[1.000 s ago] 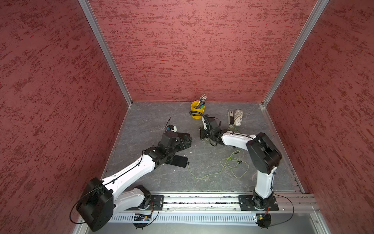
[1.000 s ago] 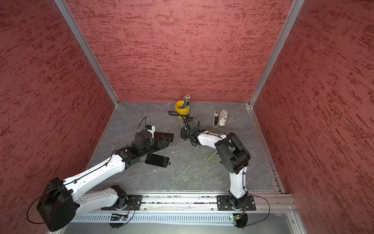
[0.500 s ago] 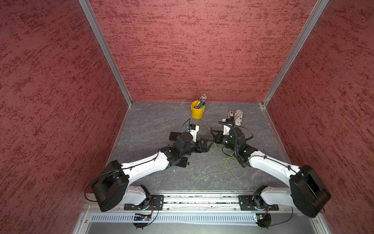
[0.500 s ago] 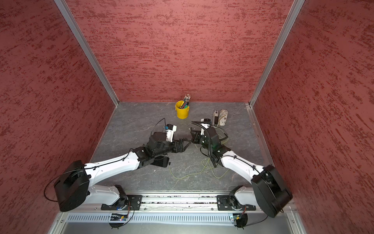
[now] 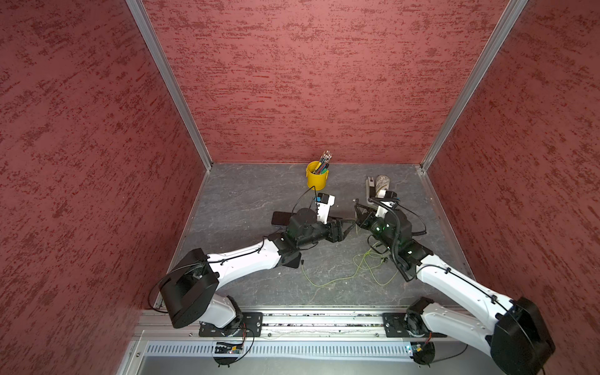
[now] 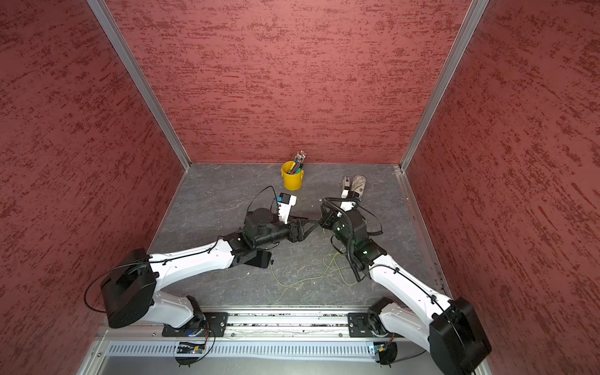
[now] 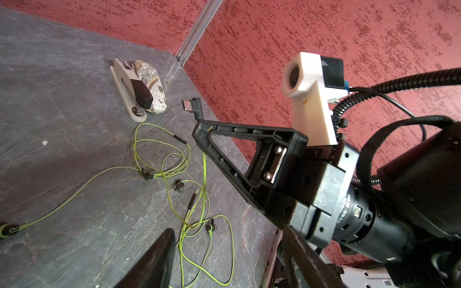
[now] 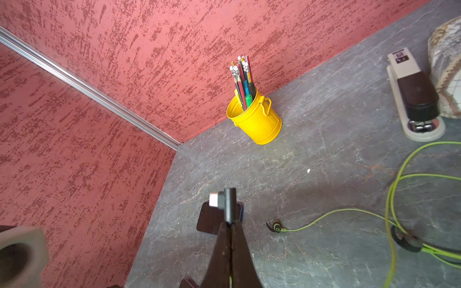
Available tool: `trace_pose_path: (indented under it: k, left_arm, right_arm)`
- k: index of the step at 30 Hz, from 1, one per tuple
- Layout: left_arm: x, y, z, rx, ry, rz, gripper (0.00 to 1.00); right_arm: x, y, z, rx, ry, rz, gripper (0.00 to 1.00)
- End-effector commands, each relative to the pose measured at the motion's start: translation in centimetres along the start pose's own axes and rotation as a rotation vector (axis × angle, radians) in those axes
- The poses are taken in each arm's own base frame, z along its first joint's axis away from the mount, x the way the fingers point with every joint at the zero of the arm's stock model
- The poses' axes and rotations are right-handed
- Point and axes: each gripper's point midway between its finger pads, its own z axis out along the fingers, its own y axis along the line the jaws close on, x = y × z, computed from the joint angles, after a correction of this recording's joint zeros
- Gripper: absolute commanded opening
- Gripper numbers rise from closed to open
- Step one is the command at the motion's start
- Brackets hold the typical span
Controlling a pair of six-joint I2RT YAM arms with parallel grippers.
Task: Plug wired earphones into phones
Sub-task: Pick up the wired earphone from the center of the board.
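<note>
In both top views the left gripper (image 5: 350,229) and the right gripper (image 5: 357,210) nearly meet tip to tip above the middle of the table (image 5: 243,201). The left fingers stand apart with nothing between them. The right fingers are clenched on a small black plug (image 5: 356,202), which is raised off the table. The earphones (image 5: 360,264) lie in loose green loops on the table under and beside the right arm. One phone (image 5: 280,218) lies flat just beyond the left wrist. A second phone (image 6: 261,258) shows partly from under the left forearm. A yellow cup (image 5: 316,178) of pencils stands by the back wall, and a stapler (image 5: 370,187) and a case (image 5: 382,183) sit side by side further right.

In the left wrist view we see the right gripper (image 7: 199,122) pressed shut, with the plug (image 7: 192,107) standing out past its tips. A green cable hangs from it down to the tangled earphones (image 7: 172,172) on the table. The stapler (image 7: 132,92) touches the case (image 7: 149,84). The left gripper's own fingers (image 7: 154,259) are dark and blurred at the frame's edge, spread wide and holding nothing.

In the right wrist view the fingers (image 8: 219,254) are closed together and pinch the plug (image 8: 228,204) at their tips, its metal end pointing sideways. Beyond the plug a phone (image 8: 208,219) lies flat on the table. An earbud (image 8: 274,227) lies near the phone but apart from it. The cup (image 8: 257,119) stands against the wall.
</note>
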Motion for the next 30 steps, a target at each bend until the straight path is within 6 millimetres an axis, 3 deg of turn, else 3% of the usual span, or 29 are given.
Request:
trace_pose_path:
  k: [1, 7, 12, 16, 22, 30]
  left_arm:
    - [0.2, 3.5, 1.4, -0.142, -0.027, 0.02, 0.64]
    - [0.3, 4.4, 2.2, -0.188, -0.007, 0.052, 0.64]
    - [0.4, 4.7, 2.7, -0.197, 0.018, 0.067, 0.66]
    - [0.7, 5.3, 1.5, -0.216, -0.01, 0.066, 0.67]
    - [0.8, 4.2, 0.7, -0.16, -0.015, 0.079, 0.73]
    - [0.1, 2.9, -2.9, -0.146, -0.065, 0.084, 0.8]
  right_arm:
    - [3.1, 9.8, -2.4, -0.366, 0.166, -0.017, 0.0]
    - [3.5, 11.8, -3.3, -0.426, 0.171, -0.02, 0.0]
    - [3.9, 12.3, -4.0, -0.435, 0.167, -0.027, 0.0]
    - [3.6, 11.9, -4.3, -0.413, 0.15, -0.04, 0.0]
    - [3.5, 11.3, -4.2, -0.39, 0.137, -0.037, 0.0]
    - [3.0, 10.6, -3.8, -0.33, 0.118, -0.054, 0.0]
